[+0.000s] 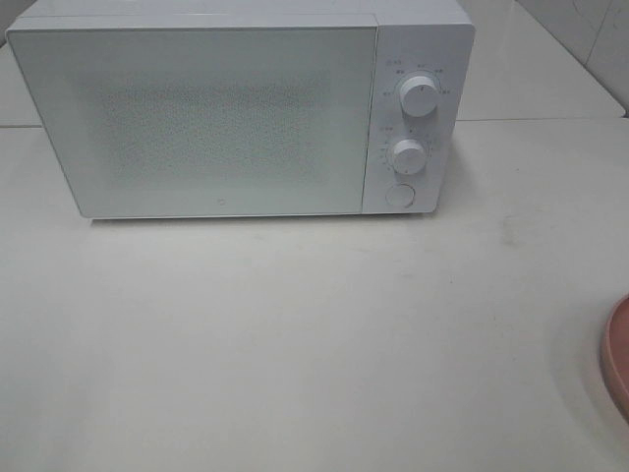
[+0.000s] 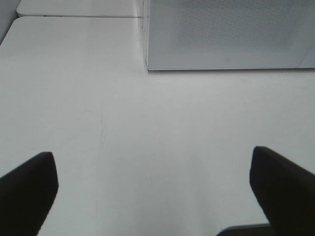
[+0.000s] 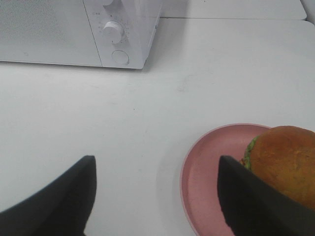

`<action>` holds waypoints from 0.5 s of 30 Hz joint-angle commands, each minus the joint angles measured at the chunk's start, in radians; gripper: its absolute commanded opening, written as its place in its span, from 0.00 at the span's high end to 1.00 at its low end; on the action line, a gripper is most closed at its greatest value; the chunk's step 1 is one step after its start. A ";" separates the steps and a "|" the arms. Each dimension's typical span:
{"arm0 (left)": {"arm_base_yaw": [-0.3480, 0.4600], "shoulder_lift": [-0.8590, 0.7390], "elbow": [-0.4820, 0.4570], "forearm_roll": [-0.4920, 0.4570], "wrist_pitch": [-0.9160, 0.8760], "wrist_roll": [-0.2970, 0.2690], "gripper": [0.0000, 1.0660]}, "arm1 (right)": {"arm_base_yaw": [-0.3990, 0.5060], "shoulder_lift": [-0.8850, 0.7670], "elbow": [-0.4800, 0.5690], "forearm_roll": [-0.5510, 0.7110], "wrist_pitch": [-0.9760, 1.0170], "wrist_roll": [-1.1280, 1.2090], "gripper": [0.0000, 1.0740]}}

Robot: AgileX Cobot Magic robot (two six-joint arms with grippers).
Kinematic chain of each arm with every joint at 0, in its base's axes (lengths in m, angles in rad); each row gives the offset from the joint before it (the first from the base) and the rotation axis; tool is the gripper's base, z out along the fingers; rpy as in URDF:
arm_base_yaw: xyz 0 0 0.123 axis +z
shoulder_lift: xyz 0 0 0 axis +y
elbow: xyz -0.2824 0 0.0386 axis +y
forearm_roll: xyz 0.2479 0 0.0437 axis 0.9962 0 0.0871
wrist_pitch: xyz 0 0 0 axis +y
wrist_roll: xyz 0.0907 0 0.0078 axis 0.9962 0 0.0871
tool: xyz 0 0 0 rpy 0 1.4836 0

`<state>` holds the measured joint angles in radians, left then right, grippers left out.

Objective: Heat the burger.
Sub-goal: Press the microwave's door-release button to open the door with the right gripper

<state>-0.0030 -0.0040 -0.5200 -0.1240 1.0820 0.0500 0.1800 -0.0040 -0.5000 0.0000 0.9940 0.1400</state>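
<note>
the microwave (image 1: pixel 226 108) is seen across the upper half of the exterior high view, with its door (image 1: pixel 197 118) closed. only a sliver of the pink plate (image 1: pixel 619 354) is caught at that view's lower right edge. the burger (image 3: pixel 285 162) is shown only in the right wrist view, seated on that plate and well apart from the microwave. the left gripper (image 2: pixel 152 155) is spread wide over the bare table (image 2: pixel 147 123), with nothing held. the right gripper (image 3: pixel 156 160) is likewise parted and empty, with one finger close by the plate's rim. nothing toward heating appears to be done yet. trouble could be expected if the burger were lifted before the door is opened. if the tall stack were pinched by the bun alone, its layers could slide apart. the plate could also be shoved by a finger brought in too low.
</note>
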 commanded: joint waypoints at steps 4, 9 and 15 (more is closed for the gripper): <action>0.000 -0.023 0.004 -0.007 -0.010 -0.004 0.08 | -0.005 -0.027 -0.004 0.000 -0.006 -0.004 0.37; 0.000 -0.023 0.004 -0.007 -0.010 -0.004 0.08 | -0.005 -0.027 -0.004 0.000 -0.005 -0.004 0.37; 0.000 -0.023 0.004 -0.007 -0.010 -0.004 0.08 | -0.005 -0.018 -0.005 0.000 -0.010 -0.005 0.37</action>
<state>-0.0030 -0.0040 -0.5200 -0.1240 1.0820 0.0500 0.1800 -0.0040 -0.5000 0.0000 0.9940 0.1400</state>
